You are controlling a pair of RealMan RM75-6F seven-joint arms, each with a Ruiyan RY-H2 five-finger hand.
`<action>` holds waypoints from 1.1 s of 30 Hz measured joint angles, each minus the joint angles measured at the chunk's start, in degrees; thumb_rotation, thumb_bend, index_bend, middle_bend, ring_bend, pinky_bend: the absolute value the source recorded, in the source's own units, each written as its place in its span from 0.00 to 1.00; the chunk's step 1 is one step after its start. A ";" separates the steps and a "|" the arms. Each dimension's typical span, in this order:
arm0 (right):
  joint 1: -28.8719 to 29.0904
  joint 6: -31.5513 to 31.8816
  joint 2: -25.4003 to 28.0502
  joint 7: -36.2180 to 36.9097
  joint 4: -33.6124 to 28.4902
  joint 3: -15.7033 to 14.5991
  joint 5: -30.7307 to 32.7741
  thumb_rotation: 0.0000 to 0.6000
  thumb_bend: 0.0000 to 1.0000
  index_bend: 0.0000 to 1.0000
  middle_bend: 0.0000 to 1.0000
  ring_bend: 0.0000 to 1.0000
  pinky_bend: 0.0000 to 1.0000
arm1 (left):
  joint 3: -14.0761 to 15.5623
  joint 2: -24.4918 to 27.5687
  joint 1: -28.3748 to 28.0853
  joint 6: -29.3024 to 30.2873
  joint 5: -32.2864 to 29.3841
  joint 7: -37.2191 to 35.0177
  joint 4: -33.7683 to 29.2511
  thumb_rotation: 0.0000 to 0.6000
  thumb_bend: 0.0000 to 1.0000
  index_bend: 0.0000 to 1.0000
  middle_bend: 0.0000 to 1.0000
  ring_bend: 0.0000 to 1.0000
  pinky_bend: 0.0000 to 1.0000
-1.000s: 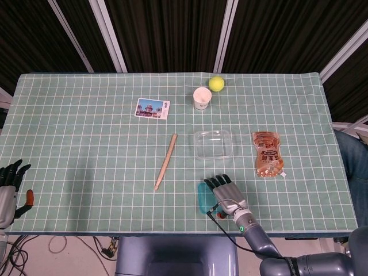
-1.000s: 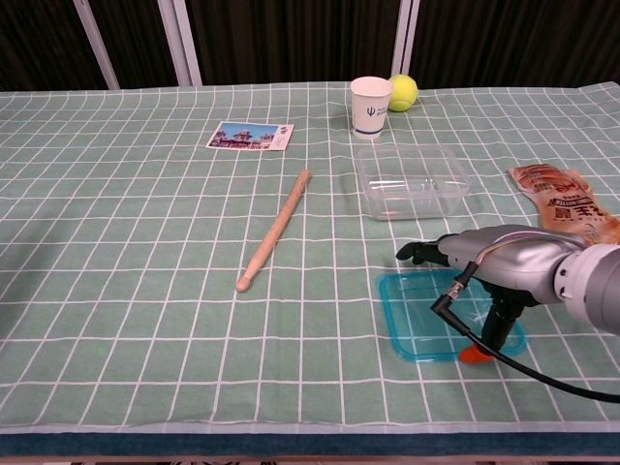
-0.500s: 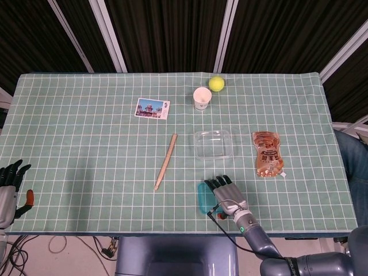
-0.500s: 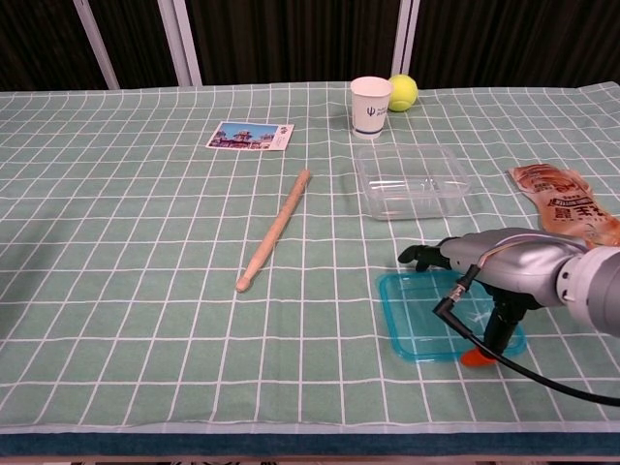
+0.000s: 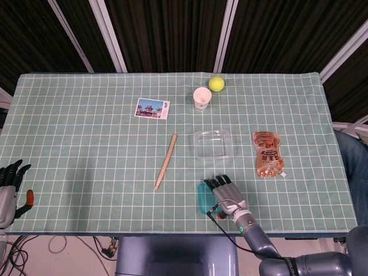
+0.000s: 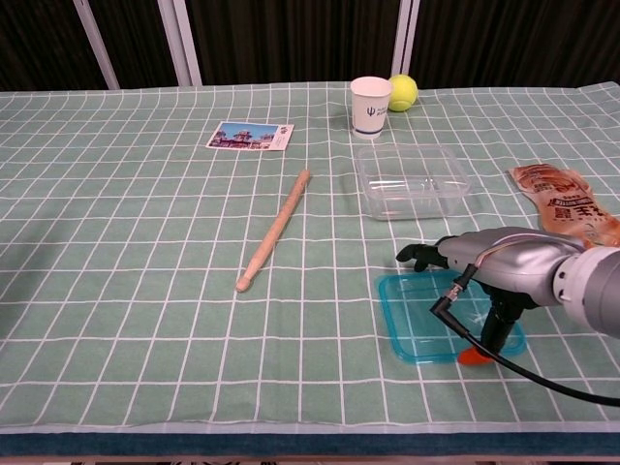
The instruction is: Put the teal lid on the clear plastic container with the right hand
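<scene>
Green gridded tablecloth (image 6: 145, 242), covering the whole table. Clear plastic container (image 6: 410, 181), open-topped, upright, standing right of centre; still without its lid. Teal lid (image 6: 426, 320), flat on the cloth near the front edge, nearer the robot than the container and apart from it. Right hand (image 6: 489, 263), poised palm-down over the lid's right half, fingers (image 6: 418, 255) stretched forward and slightly apart, thumb pointing down to the lid's near right edge; nothing is lifted, and whether the thumb tip actually touches the lid cannot be told. Left hand (image 5: 8, 187), at the far left table edge, fingers spread, holding nothing. Risk, as judged: the lid lies thin and flush on the cloth, so closing fingers may skate it forward or bunch the fabric instead of getting beneath the rim; a one-edge pinch could also let it tilt and seat crookedly on the container.
</scene>
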 measured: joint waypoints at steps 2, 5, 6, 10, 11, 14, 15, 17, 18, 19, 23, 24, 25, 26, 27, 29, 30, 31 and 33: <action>0.14 -0.11 0.00 -0.05 0.12 0.03 0.26 1.00 0.21 0.00 0.16 0.00 0.00 | 0.00 0.00 0.00 -0.01 -0.02 0.02 0.00 1.00 0.57 0.12 0.00 0.00 0.00; 0.29 -0.19 -0.01 -0.08 0.22 0.08 0.50 1.00 0.21 0.00 0.16 0.00 0.00 | -0.01 0.00 0.00 -0.01 -0.08 0.04 -0.01 1.00 0.57 0.12 0.00 0.00 0.00; 0.31 -0.18 0.00 -0.06 0.22 0.10 0.58 1.00 0.21 0.00 0.16 0.00 0.00 | -0.02 0.00 0.01 -0.01 -0.12 0.03 0.00 1.00 0.57 0.12 0.00 0.00 0.00; 0.42 -0.22 0.21 -0.11 0.13 0.02 0.82 1.00 0.21 0.00 0.16 0.00 0.00 | -0.04 0.02 -0.01 -0.12 -0.27 0.03 -0.04 1.00 0.57 0.12 0.00 0.00 0.00; 0.43 -0.24 0.26 -0.10 0.11 -0.03 0.87 1.00 0.21 0.00 0.16 0.00 0.00 | -0.04 0.03 -0.01 -0.13 -0.27 0.03 -0.06 1.00 0.57 0.12 0.00 0.00 0.00; 0.45 -0.29 0.42 -0.02 0.07 -0.10 1.01 1.00 0.21 0.00 0.16 0.00 0.00 | -0.04 0.04 -0.01 -0.11 -0.26 0.04 -0.07 1.00 0.57 0.12 0.00 0.00 0.00; 0.47 -0.31 0.49 0.00 0.06 -0.11 1.07 1.00 0.21 0.00 0.16 0.00 0.00 | -0.02 0.04 0.00 -0.11 -0.25 0.03 -0.07 1.00 0.57 0.12 0.00 0.00 0.00; 0.50 -0.35 0.64 0.04 -0.01 -0.17 1.10 1.00 0.21 0.00 0.16 0.00 0.00 | 0.00 0.05 0.00 -0.14 -0.26 0.03 -0.07 1.00 0.57 0.12 0.00 0.00 0.00; 0.51 -0.37 0.71 0.07 -0.06 -0.22 1.07 1.00 0.21 0.00 0.16 0.00 0.00 | 0.01 0.06 0.00 -0.17 -0.27 0.02 -0.11 1.00 0.57 0.12 0.00 0.00 0.00; 0.52 -0.39 0.75 0.10 -0.10 -0.28 1.01 1.00 0.21 0.00 0.16 0.00 0.00 | 0.01 0.07 0.00 -0.17 -0.26 0.02 -0.11 1.00 0.57 0.12 0.00 0.00 0.00; 0.57 -0.60 0.70 0.24 0.09 -0.42 1.13 1.00 0.21 0.00 0.16 0.00 0.00 | 0.04 0.06 0.00 -0.20 -0.29 0.09 -0.13 1.00 0.57 0.12 0.00 0.00 0.00; 0.58 -0.66 0.62 0.30 0.20 -0.44 1.18 1.00 0.21 0.00 0.16 0.00 0.00 | 0.03 0.06 -0.01 -0.19 -0.27 0.12 -0.13 1.00 0.57 0.12 0.00 0.00 0.00; 0.59 -0.75 0.52 0.36 0.32 -0.46 1.23 1.00 0.21 0.00 0.16 0.00 0.00 | 0.03 0.05 -0.03 -0.20 -0.27 0.13 -0.14 1.00 0.57 0.12 0.00 0.00 0.00; 0.62 -0.85 0.43 0.41 0.47 -0.49 1.25 1.00 0.21 0.00 0.16 0.00 0.00 | 0.04 0.05 -0.02 -0.22 -0.27 0.12 -0.14 1.00 0.57 0.12 0.00 0.00 0.00; 0.65 -0.94 0.38 0.44 0.56 -0.54 1.25 1.00 0.21 0.00 0.16 0.00 0.00 | 0.05 0.06 -0.02 -0.22 -0.27 0.12 -0.14 1.00 0.57 0.12 0.00 0.00 0.00; 0.69 -1.00 0.33 0.53 0.63 -0.59 1.23 1.00 0.21 0.00 0.16 0.00 0.00 | 0.04 0.07 -0.02 -0.23 -0.30 0.11 -0.14 1.00 0.57 0.12 0.00 0.00 0.00; 0.71 -0.96 0.32 0.53 0.64 -0.58 1.18 1.00 0.21 0.00 0.16 0.00 0.00 | 0.01 0.07 -0.03 -0.25 -0.37 0.08 -0.13 1.00 0.57 0.12 0.00 0.00 0.00; 0.72 -0.91 0.30 0.53 0.66 -0.58 1.13 1.00 0.21 0.00 0.16 0.00 0.00 | 0.00 0.08 -0.04 -0.27 -0.39 0.07 -0.13 1.00 0.57 0.12 0.00 0.00 0.00; 0.72 -0.83 0.22 0.56 0.67 -0.61 1.04 1.00 0.21 0.00 0.16 0.00 0.00 | 0.00 0.09 -0.04 -0.29 -0.40 0.03 -0.12 1.00 0.57 0.12 0.00 0.00 0.00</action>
